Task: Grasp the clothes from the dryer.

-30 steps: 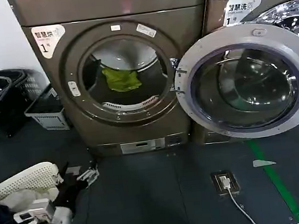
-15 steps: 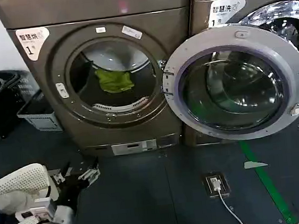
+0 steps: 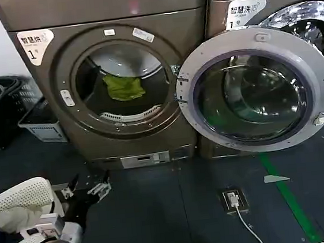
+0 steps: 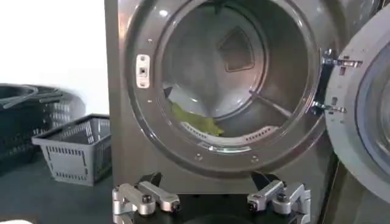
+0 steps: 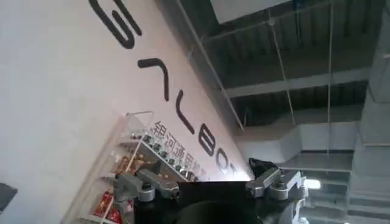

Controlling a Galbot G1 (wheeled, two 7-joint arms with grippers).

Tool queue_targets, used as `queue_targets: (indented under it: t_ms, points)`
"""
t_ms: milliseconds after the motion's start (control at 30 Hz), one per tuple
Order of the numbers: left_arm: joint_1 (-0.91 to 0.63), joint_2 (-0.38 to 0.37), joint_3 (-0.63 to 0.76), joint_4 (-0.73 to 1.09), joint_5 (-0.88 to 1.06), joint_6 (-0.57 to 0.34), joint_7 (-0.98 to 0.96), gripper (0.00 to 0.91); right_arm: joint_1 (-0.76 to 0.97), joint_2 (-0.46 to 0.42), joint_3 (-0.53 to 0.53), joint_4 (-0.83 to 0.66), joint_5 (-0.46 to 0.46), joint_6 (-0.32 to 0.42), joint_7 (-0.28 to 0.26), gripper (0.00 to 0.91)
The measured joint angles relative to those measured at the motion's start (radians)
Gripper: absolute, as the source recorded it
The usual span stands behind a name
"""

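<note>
The left end effector (image 3: 87,188) is hovering low before the dryer (image 3: 116,74), fingers spread and empty, while the clothes (image 3: 123,86) are lying untouched inside the drum (door already open, whole grasp remaining).

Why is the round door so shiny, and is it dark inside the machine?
Head view: the open door's dark glass mirrors the room, with pale glare; the dryer's drum is dim, yet the clothes stand out bright. Left wrist view: light gleams on the drum wall, above the open left tool.
</note>
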Motion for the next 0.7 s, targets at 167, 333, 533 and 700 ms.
queue_targets:
  t_ms: [167, 333, 533, 700]
  points:
    - [-0.002, 0.000, 0.003, 0.000, 0.001, -0.003, 0.002, 0.907, -0.007, -0.006, 0.004, -0.003, 0.003, 0.016, -0.002, 0.907]
    - [0.001, -0.003, 0.014, 0.000, 0.006, -0.008, 0.004, 0.907, -0.012, 0.001, 0.005, -0.003, 0.005, 0.026, -0.010, 0.907]
    - [-0.010, -0.005, 0.019, 0.005, 0.008, -0.010, 0.008, 0.907, -0.011, 0.003, 0.009, 0.000, 0.005, 0.028, -0.017, 0.907]
    - [-0.015, -0.006, 0.023, 0.011, 0.010, -0.012, 0.010, 0.907, -0.009, 0.003, 0.008, -0.001, 0.004, 0.031, -0.020, 0.907]
